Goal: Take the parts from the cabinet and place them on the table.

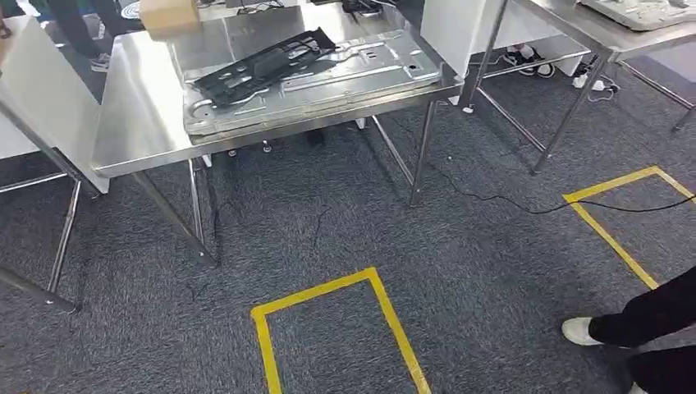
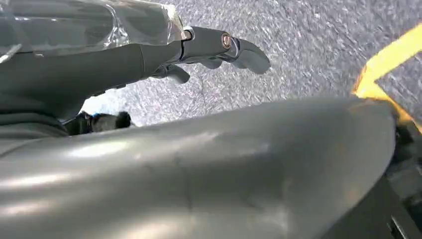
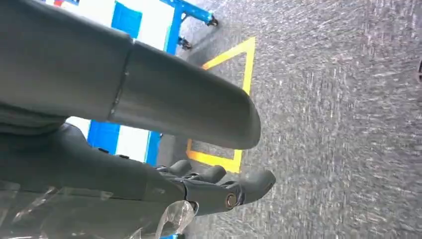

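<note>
Black part [image 1: 267, 64] — upper centre of frame, lying on a pressed metal panel [image 1: 328, 82] on the steel desk [image 1: 139, 123]. Likely light, stiff, openwork; grip a rim bar. Left hand [image 2: 209, 50] and right hand [image 3: 219, 186] — empty, fingers loosely extended.

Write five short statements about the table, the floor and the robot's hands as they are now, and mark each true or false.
1. A black part lies on the silver metal panel on the steel table. True.
2. The floor is bare wood. False: it is grey carpet with yellow tape outlines.
3. The left hand holds the black part. False: it holds nothing and its fingers are over the carpet.
4. A black cable runs across the carpet near a yellow outline. True.
5. The right hand holds nothing. True.
</note>
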### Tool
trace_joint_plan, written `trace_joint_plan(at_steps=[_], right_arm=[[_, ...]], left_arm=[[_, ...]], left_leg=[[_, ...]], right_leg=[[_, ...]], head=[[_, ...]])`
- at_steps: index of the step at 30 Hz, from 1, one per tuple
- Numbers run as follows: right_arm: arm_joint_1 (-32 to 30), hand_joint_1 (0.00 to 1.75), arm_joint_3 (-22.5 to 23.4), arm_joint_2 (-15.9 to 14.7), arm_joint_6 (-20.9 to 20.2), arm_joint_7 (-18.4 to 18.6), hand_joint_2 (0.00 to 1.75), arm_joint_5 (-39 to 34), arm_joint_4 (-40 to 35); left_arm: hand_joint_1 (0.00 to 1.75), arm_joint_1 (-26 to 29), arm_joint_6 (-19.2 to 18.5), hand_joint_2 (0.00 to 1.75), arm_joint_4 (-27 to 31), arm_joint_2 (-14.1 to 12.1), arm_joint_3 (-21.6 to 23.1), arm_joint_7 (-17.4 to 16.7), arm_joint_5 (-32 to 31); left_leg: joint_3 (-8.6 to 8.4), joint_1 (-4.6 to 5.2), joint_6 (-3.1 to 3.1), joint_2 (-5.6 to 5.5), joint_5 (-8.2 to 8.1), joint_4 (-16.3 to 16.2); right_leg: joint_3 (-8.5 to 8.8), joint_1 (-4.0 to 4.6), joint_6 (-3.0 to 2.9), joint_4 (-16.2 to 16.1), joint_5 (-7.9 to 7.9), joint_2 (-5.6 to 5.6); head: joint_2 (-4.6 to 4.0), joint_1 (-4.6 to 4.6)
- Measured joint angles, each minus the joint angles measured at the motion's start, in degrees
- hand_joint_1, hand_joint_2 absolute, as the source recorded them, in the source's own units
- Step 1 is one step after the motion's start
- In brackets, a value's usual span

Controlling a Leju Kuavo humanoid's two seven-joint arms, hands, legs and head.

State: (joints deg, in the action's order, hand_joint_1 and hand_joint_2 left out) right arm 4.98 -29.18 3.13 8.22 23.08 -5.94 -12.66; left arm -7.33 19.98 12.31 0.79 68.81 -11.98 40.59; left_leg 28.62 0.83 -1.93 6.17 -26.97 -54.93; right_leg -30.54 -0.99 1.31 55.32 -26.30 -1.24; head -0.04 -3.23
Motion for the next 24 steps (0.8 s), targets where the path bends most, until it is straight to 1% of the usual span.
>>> trace_joint_plan(at_steps=[1,2,3,4,5,6,7,8,9,10,11,12,13,14,15,16,17,18,19,20,21,22,23,24], right_arm=[[0.03,0.0,-0.09,0.02,-0.35,0.43,0.0,0.26,0.0],[0.14,0.0,-0.13,0.02,-0.48,0.89,0.0,0.57,0.0],[0.22,0.0,-0.28,0.15,-0.66,1.13,0.0,1.0,0.0],[0.22,0.0,-0.5,0.15,-0.92,1.38,0.0,1.03,0.0],[0.13,0.0,-0.77,0.17,-1.29,1.51,0.0,0.96,0.0],[0.08,0.0,-0.85,0.26,-1.49,1.59,0.0,0.87,0.0],[0.02,0.0,-0.98,0.28,-1.64,1.62,0.0,0.6,0.0],[-0.03,0.0,-1.05,0.35,-1.79,1.62,0.0,0.41,0.0],[-0.01,0.0,-1.07,0.48,-2.07,1.49,0.0,0.26,0.0],[0.04,0.0,-1.07,0.7,-2.53,1.16,0.0,-0.17,0.0],[0.18,0.0,-1.07,0.74,-2.9,0.7,0.0,-0.39,0.0],[0.23,0.0,-1.07,0.76,-3.39,0.3,0.0,-0.83,0.0],[0.04,0.0,-1.05,0.74,-4.02,-0.04,0.0,-1.09,0.0],[-0.11,0.0,-1.05,0.72,-4.24,-0.31,0.0,-1.22,0.0],[-0.23,0.0,-1.07,0.7,-4.44,-0.63,0.0,-1.22,0.02],[-0.18,0.0,-1.07,0.68,-4.41,-0.98,0.0,-1.14,0.02],[-0.03,0.0,-1.11,0.68,-4.17,-1.29,0.0,-0.96,0.02],[-0.04,0.0,-1.18,0.66,-4.0,-1.38,0.0,-0.81,0.02],[0.03,0.0,-1.31,0.63,-4.11,-0.95,0.0,-0.98,0.02],[0.03,0.0,-1.38,0.55,-4.52,-0.33,0.0,-1.51,0.04],[0.03,0.0,-1.4,0.48,-4.83,0.15,0.0,-1.97,0.04],[0.03,0.0,-1.4,0.39,-4.92,0.76,0.0,-2.12,0.04],[-0.01,0.0,-1.44,0.24,-4.72,1.03,0.0,-2.29,0.04],[-0.01,0.0,-1.51,0.09,-4.5,1.16,0.0,-2.54,0.04]], left_arm=[[0.0,-0.17,-0.13,0.0,0.0,-0.02,0.0,-0.23,-0.11],[0.0,-0.17,-0.26,0.0,0.02,-0.04,0.0,-0.52,-0.24],[0.0,-0.1,-0.48,0.0,0.0,-0.18,0.02,-0.76,-0.33],[0.0,0.04,-0.55,0.0,0.0,-0.22,0.04,-0.87,-0.33],[0.0,0.23,-0.61,0.0,0.0,-0.26,0.09,-0.94,-0.35],[0.0,0.37,-0.63,0.0,0.0,-0.33,0.11,-0.94,-0.35],[0.0,0.38,-0.65,0.0,0.02,-0.37,0.13,-0.94,-0.35],[0.0,0.31,-0.7,0.0,0.0,-0.48,0.13,-0.94,-0.37],[0.0,0.22,-0.79,0.0,0.0,-0.61,0.13,-0.94,-0.37],[0.0,0.16,-0.96,0.0,0.0,-0.83,0.13,-1.05,-0.39],[0.0,0.08,-1.11,0.0,0.0,-0.92,0.15,-1.16,-0.39],[0.0,0.04,-1.16,0.0,0.0,-0.98,0.15,-1.27,-0.39],[0.0,-0.01,-1.24,0.0,0.0,-1.03,0.17,-1.27,-0.39],[0.0,-0.04,-1.33,0.0,0.02,-1.09,0.17,-1.33,-0.33],[0.0,-0.13,-1.33,0.0,0.0,-1.14,0.17,-1.27,-0.35],[0.0,-0.31,-1.27,0.0,0.02,-1.29,0.17,-1.14,-0.33],[0.0,-0.29,-1.16,0.0,0.0,-1.38,0.17,-0.85,-0.35],[0.0,-0.12,-1.14,0.0,0.0,-1.46,0.17,-0.74,-0.35],[0.0,0.06,-1.11,0.0,0.0,-1.55,0.17,-0.68,-0.41],[0.0,0.2,-1.14,0.0,0.0,-1.64,0.22,-0.68,-0.48],[0.0,0.3,-1.18,0.0,0.0,-1.68,0.24,-0.68,-0.63],[0.0,0.3,-1.35,0.0,0.0,-1.68,0.28,-0.7,-0.79],[0.0,0.23,-1.51,0.0,0.0,-1.68,0.28,-0.74,-0.81],[0.0,0.15,-1.53,0.0,0.02,-1.68,0.28,-0.87,-0.81]], left_leg=[[0.49,-0.31,0.62,-2.8,-1.55,-1.69],[1.95,-0.5,1.02,-4.37,-3.96,-5.28],[4.02,-0.73,1.27,-4.98,-6.47,-10.04],[6.1,-0.93,1.48,-5.23,-8.43,-14.71],[7.61,-1.06,1.63,-5.33,-9.25,-18.17],[7.66,-1.17,1.67,-5.38,-8.57,-18.3],[6.51,-1.22,1.6,-5.49,-6.82,-15.81],[4.2,-1.23,1.35,-5.74,-4.16,-10.91],[1.54,-1.22,1.04,-6.61,-1.58,-5.32],[-0.69,-1.23,0.59,-9.53,0.07,-0.43],[-0.85,-1.01,0.41,-10.11,-0.24,0.69],[-0.74,-0.86,0.34,-9.53,-0.1,0.64],[-0.69,-0.73,0.25,-9.26,-0.1,0.54],[-0.7,-0.56,-0.02,-8.91,0.06,0.52],[-0.79,-1.0,-0.73,-8.26,0.63,1.22],[-0.81,-1.05,-1.2,-7.49,1.03,1.56],[-0.66,-0.98,-1.6,-6.93,1.14,1.58],[-0.62,-0.86,-1.73,-6.14,1.15,1.58],[-0.48,-0.71,-1.76,-5.23,1.14,1.55],[-0.39,-0.59,-1.77,-4.39,1.13,1.55],[-0.36,-0.53,-1.76,-3.57,1.13,1.54],[-0.38,-0.55,-1.75,-2.8,1.11,1.53],[-0.43,-0.64,-1.67,-2.13,1.05,1.52],[-0.56,-0.76,-1.49,-1.56,0.94,1.45]], right_leg=[[-0.15,-0.23,-0.17,0.0,0.1,0.57],[-0.3,-0.27,-0.45,0.0,0.28,0.88],[-0.5,-0.28,-0.61,0.0,0.38,1.57],[-0.68,-0.28,-0.72,0.01,0.49,2.23],[-0.82,-0.28,-0.72,0.03,0.58,3.02],[-0.86,-0.3,-0.66,0.03,0.67,3.84],[-0.85,-0.3,-0.57,0.03,0.73,4.54],[-0.82,-0.3,-0.42,0.03,0.83,5.34],[-0.79,-0.3,-0.28,0.03,0.92,6.02],[-0.9,-0.49,-0.06,0.03,1.06,6.56],[-1.05,0.0,0.28,0.15,1.13,7.11],[-1.29,-0.17,0.6,0.05,1.32,7.42],[-1.38,-0.31,0.92,-0.07,1.46,7.9],[-1.37,-0.43,1.32,-0.38,1.71,8.28],[-1.56,-0.21,1.84,-0.4,1.79,8.67],[-1.98,-0.27,1.67,0.8,0.89,5.96],[-3.62,-0.03,1.57,4.23,-1.64,3.7],[-5.68,0.03,1.66,8.69,-4.1,2.83],[-8.02,-0.03,1.78,13.79,-6.35,2.33],[-9.62,-0.02,1.9,17.46,-7.56,2.16],[-10.07,-0.04,2.0,18.72,-7.46,2.11],[-8.96,-0.08,2.05,17.05,-6.14,1.92],[-6.35,-0.12,2.12,12.49,-3.83,1.49],[-3.08,-0.21,2.17,6.69,-1.48,0.53]], head=[[0.0,-0.13],[0.0,-0.07],[0.0,-0.07],[0.0,-0.09],[0.0,-0.09],[0.0,-0.09],[0.0,-0.09],[0.0,-0.09],[0.0,-0.09],[0.0,-0.09],[0.0,-0.11],[0.0,-0.07],[0.0,0.0],[0.0,-0.02],[0.0,0.0],[0.0,0.0],[0.0,0.02],[0.0,0.09],[0.0,0.2],[0.0,0.2],[0.0,0.2],[0.0,0.2],[0.0,0.2],[0.0,0.2]])
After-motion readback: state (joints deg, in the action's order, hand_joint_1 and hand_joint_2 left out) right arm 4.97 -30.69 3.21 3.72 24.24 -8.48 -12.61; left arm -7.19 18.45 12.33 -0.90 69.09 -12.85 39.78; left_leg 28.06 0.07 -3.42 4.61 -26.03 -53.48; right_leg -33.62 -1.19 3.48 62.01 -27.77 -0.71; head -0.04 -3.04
